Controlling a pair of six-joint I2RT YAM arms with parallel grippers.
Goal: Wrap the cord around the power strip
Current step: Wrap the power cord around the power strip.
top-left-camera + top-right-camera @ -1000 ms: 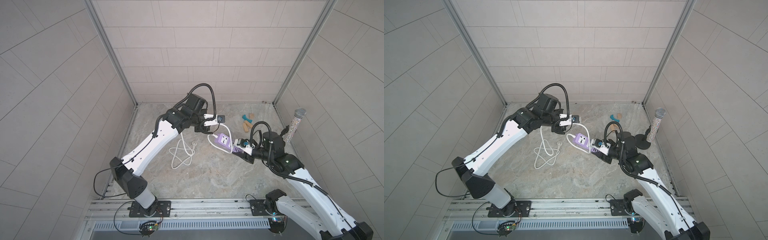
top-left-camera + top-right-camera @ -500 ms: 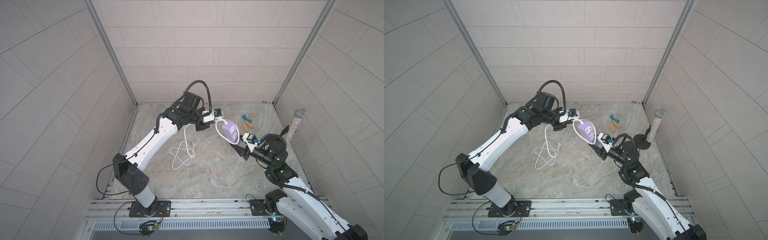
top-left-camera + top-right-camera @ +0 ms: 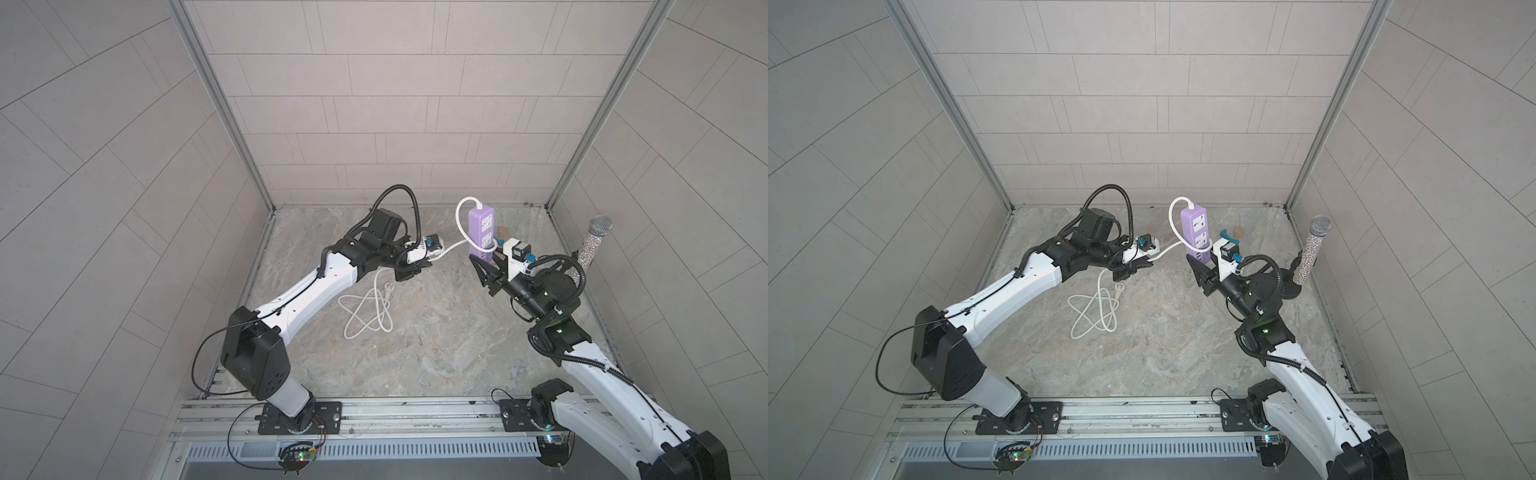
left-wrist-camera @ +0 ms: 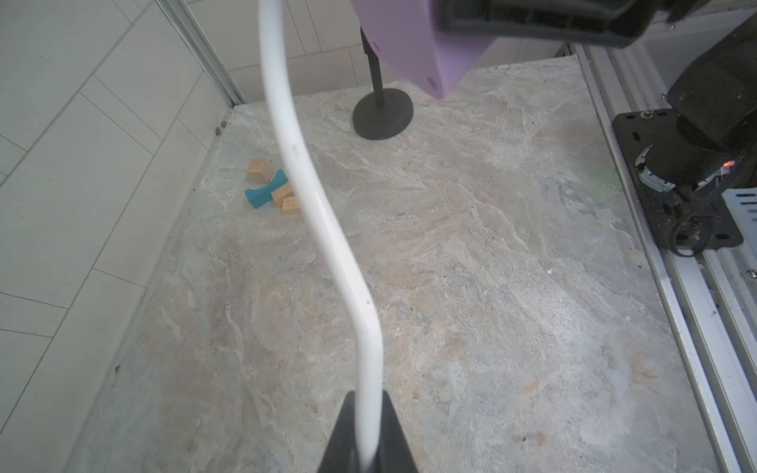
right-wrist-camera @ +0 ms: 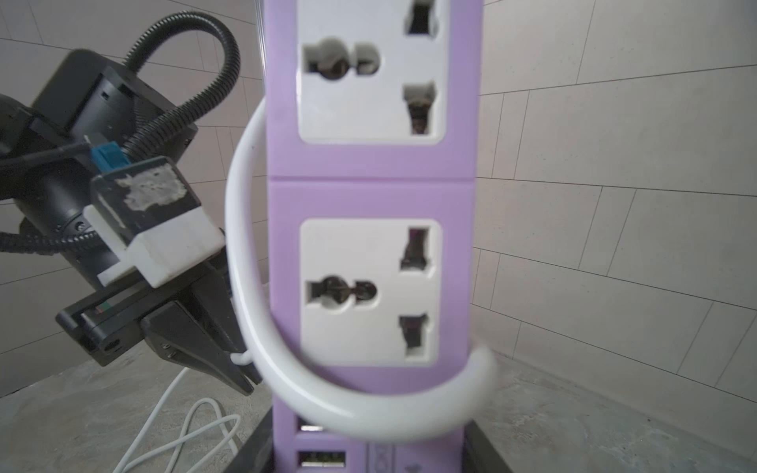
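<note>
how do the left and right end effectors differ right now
Load: the left end effector pinches the thin white cord; the right end effector clamps the lilac power strip at its USB end.
Jaw gap: the left end effector's jaws nearly touch; the right end effector's jaws stand wider, with the strip between them.
Shared: both are shut on something, above the table, and linked by the cord.
</note>
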